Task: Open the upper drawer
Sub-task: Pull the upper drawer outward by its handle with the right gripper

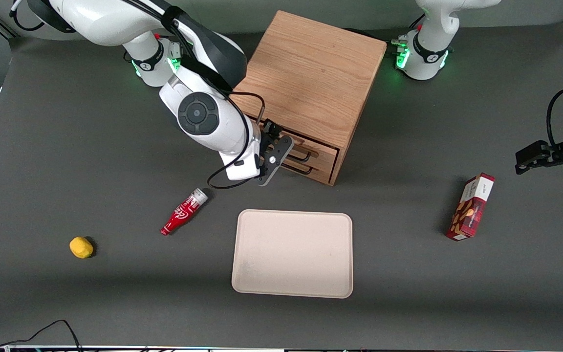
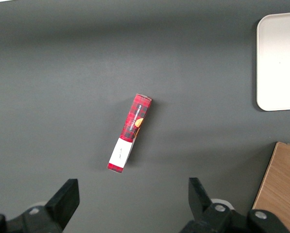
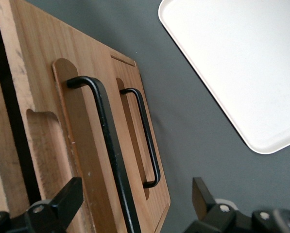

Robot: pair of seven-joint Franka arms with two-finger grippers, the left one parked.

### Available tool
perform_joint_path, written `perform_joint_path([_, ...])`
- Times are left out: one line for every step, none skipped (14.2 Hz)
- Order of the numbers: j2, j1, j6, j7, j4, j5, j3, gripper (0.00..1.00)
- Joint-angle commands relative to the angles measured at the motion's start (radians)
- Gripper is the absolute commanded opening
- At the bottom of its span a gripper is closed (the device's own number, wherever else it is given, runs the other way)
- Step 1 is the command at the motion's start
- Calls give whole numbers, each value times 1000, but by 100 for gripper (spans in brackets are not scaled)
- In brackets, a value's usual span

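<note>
The oak cabinet (image 1: 311, 73) stands mid-table with its two drawers facing the front camera. The upper drawer (image 1: 321, 152) (image 3: 84, 145) looks shut and carries a thin black wire handle (image 1: 306, 155) (image 3: 108, 141). Below it is the lower drawer (image 1: 323, 172) (image 3: 157, 194) with a matching handle (image 3: 147, 131). My right gripper (image 1: 276, 164) (image 3: 135, 194) is open, right in front of the upper drawer. Its black fingers (image 3: 69, 194) stand on either side of the upper handle's bar without closing on it.
A beige tray (image 1: 292, 253) (image 3: 242, 63) lies on the table nearer the front camera than the cabinet. A red bottle (image 1: 184, 211) lies beside the tray, and a yellow lump (image 1: 81, 247) lies farther toward the working arm's end. A red box (image 1: 472, 208) (image 2: 130, 132) stands toward the parked arm's end.
</note>
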Motion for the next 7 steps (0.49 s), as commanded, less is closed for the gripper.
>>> perform_joint_path([-6, -19, 75, -33, -58, 19, 9, 100])
perform_joint_path([-6, -22, 92, -33, -69, 14, 9, 100])
perform_joint_path([-6, -25, 100, -36, -72, 12, 9, 100])
perform_joint_path([0, -25, 112, -48, -72, 11, 6, 100])
perform_joint_path([5, -25, 115, -58, -72, 11, 0, 100])
perform_joint_path([8, -27, 118, -73, -70, 6, -4, 100])
perform_joint_path([17, -30, 130, -91, -69, 5, -9, 100])
